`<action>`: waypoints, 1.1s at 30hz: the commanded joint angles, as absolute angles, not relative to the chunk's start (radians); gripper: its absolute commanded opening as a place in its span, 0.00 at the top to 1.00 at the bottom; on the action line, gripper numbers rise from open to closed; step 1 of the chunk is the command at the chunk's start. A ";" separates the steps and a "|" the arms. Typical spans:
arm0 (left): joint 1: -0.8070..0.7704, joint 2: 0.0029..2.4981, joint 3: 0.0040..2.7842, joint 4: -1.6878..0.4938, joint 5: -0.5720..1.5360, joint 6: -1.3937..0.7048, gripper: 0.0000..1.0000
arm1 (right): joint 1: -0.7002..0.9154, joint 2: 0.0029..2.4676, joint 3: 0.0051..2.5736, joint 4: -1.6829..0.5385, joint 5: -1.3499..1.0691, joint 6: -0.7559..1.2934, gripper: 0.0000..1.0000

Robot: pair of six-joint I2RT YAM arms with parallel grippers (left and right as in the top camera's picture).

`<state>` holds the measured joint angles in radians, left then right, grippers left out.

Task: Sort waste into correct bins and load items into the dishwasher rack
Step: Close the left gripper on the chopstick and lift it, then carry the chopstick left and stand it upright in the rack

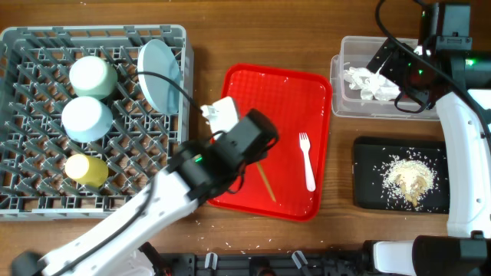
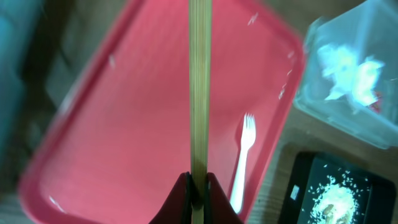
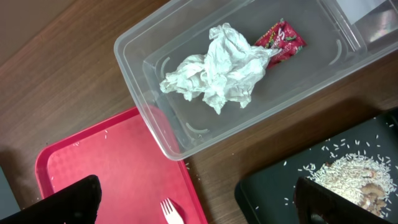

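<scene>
My left gripper [image 2: 199,193] is shut on the wooden chopsticks [image 2: 199,93] and holds them over the red tray [image 2: 124,124]; their lower end shows in the overhead view [image 1: 266,184]. The white fork [image 1: 307,161] lies on the tray's right side. My right gripper [image 3: 196,196] is open and empty above the clear tub [image 3: 161,124], which holds the crumpled tissue [image 3: 217,68] and the red wrapper [image 3: 281,38]. The rice scraps [image 1: 410,180] lie on the black tray [image 1: 368,192]. The grey rack [image 1: 31,192] holds the plate [image 1: 159,75], the green bowl [image 1: 92,75], the white bowl [image 1: 87,119] and the yellow cup [image 1: 86,170].
The red tray [image 1: 253,84] sits between the rack and the two bins. The clear tub [image 1: 341,103] stands behind the black tray at the right. A few rice grains lie on the red tray and on the wooden table beside it.
</scene>
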<state>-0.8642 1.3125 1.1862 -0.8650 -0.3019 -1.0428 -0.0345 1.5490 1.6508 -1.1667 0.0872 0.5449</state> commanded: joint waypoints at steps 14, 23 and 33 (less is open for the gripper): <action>-0.415 0.962 1.184 -0.746 -0.553 -0.021 0.96 | -0.035 1.554 1.654 -1.164 0.097 0.553 0.00; 0.202 1.154 1.184 -0.707 0.350 0.139 0.96 | -0.035 1.554 1.654 -1.164 0.097 0.553 0.00; 0.258 1.471 1.184 -0.654 0.452 0.233 0.96 | -0.035 1.554 1.654 -1.164 0.097 0.553 0.00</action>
<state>0.2539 1.4143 1.1843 -0.6647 0.3920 0.1734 -0.0345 1.5494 1.6508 -1.1664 0.0872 0.5449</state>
